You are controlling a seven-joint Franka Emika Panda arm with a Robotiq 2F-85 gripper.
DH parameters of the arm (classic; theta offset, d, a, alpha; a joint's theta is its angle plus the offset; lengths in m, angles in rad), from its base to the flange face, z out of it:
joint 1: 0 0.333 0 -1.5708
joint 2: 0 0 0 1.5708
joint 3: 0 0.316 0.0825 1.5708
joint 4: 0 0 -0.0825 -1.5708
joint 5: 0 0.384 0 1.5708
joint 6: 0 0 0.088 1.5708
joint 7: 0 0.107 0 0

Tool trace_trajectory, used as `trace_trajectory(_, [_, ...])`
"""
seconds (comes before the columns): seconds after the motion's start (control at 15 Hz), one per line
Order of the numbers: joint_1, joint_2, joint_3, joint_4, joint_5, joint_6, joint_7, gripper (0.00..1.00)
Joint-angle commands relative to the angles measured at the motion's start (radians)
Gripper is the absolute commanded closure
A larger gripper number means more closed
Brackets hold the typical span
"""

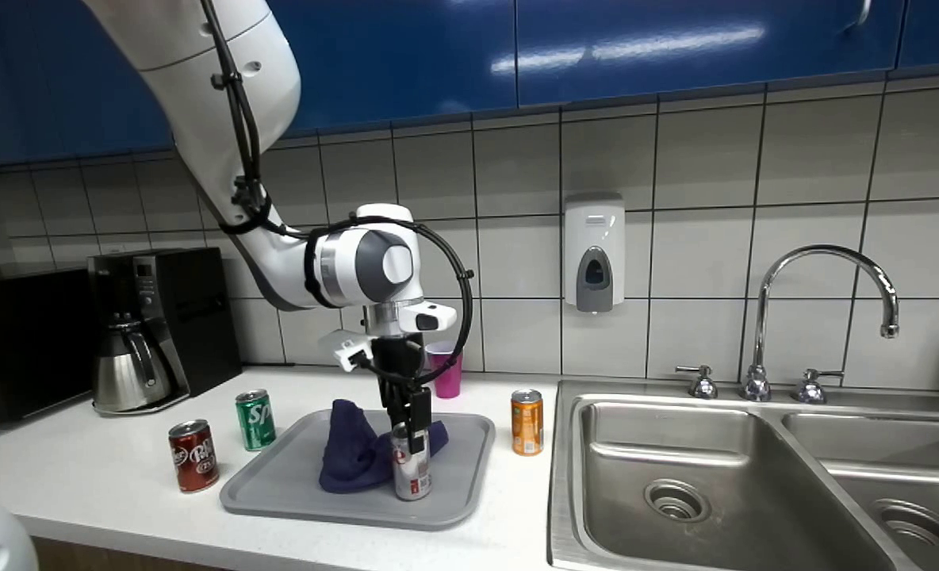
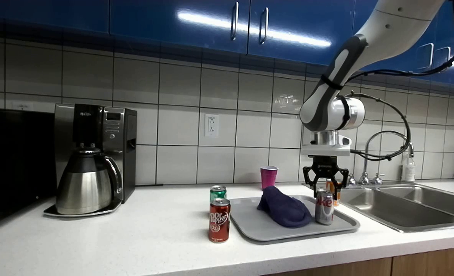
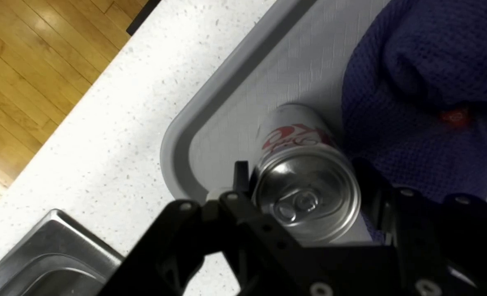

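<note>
A silver can with red lettering stands upright near the corner of the grey tray (image 1: 279,484), seen in both exterior views (image 1: 412,480) (image 2: 324,211) and in the wrist view (image 3: 307,193). My gripper (image 2: 325,194) points straight down with one black finger on each side of the can's top. It also shows in an exterior view (image 1: 414,432) and the wrist view (image 3: 303,181). The fingers sit very close to the can; whether they press on it cannot be told. A crumpled purple cloth (image 2: 284,209) lies on the tray beside the can, close to one finger (image 3: 424,94).
A red Dr Pepper can (image 2: 219,222), a green can (image 1: 255,420) and an orange can (image 1: 527,424) stand on the counter around the tray. A pink cup (image 2: 268,178) stands behind. The sink (image 1: 676,460) and faucet (image 1: 818,254) are beside; a coffee maker (image 2: 92,165) stands opposite.
</note>
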Motion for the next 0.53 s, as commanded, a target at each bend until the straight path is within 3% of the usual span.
trace_trajectory(0.0, [-0.022, -0.072, 0.018, -0.034, -0.01, 0.004, -0.003, 0.62])
trace_trajectory(0.47, [-0.035, -0.169, 0.024, -0.063, -0.021, 0.021, 0.007, 0.62])
